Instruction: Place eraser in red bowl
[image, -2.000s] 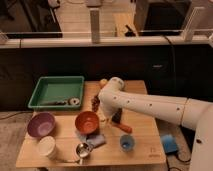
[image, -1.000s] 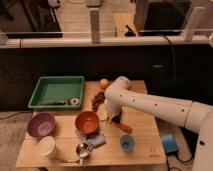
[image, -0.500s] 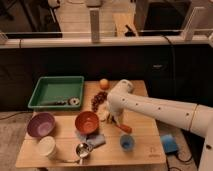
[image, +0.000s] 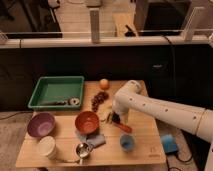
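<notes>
While the arm (image: 160, 107) reaches in from the right, the gripper (image: 116, 118) sits just right of the red bowl (image: 87, 122)

Since the white arm comes in from the right edge and bends down over the wooden table (image: 145, 150), the gripper ends up low over the tabletop. It's just beside the red bowl and apart from its rim, as far as I can see. Honestly can't tell how far open it is or whether it's got hold of anything, it's just a dark blob at the end of the wrist. Right by it, toward the front, a small orange-red thing (image: 124, 128) lies on the wood, and I can't say what it is. Can't pick out the eraser for sure either.

Red bowl stands upright around the middle of the table, toward the front, touching a crumpled bluish cloth (image: 98, 140) on its front right side. Purple bowl (image: 41, 124) is off to its left, with a white cup (image: 47, 147) in front of that. A little metal cup (image: 82, 149) is at the front edge by the cloth. Small blue cup (image: 127, 143) is front right of the red bowl.

Back left is a green tray (image: 56, 85) with a round thing (image: 75, 101) in its near right corner. An orange (image: 103, 83) sits at the back, with a bunch of dark grapes (image: 99, 100) just in front of it, between the tray and the arm.
</notes>
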